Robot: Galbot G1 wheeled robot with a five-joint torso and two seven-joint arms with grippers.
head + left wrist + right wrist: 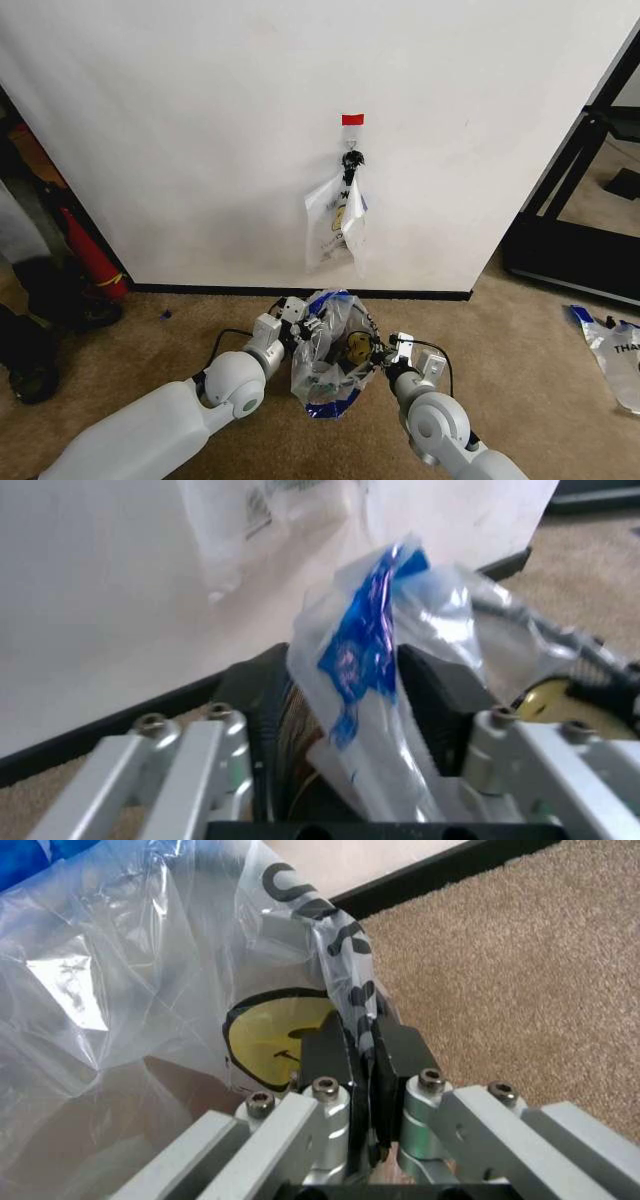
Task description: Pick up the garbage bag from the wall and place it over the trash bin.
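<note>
Two grippers work at one thing low over the carpet (pixel 180 340): the garbage bag (pixel 328 362), a thin clear sack with blue edging and a yellow smiley print, lines a mesh bin standing between them just in front of the robot. The left gripper (pixel 297 318) is closing on the bag's upper edge on the robot's left; its wrist view shows the two dark pads (pixel 435 697) still apart on either side of a twisted blue strip of plastic. The right gripper (pixel 378 350) holds the opposite side, and its wrist view shows the fingertips (pixel 395 1054) pressed together on a gathered fold of film beside the smiley. The bag's lower end sags into the bin between the two arms, its mouth partly spread.

Beyond it stands the wall (pixel 200 150), white with a black baseboard (pixel 300 292) running along the floor. A small red tape strip (pixel 352 119) sits above a black hook (pixel 352 158), where a bunch of bags (pixel 337 225) with the same print hangs flat. Off to the robot's right, another bag (pixel 612 350) lies flat on the carpet, well apart from the grippers.
</note>
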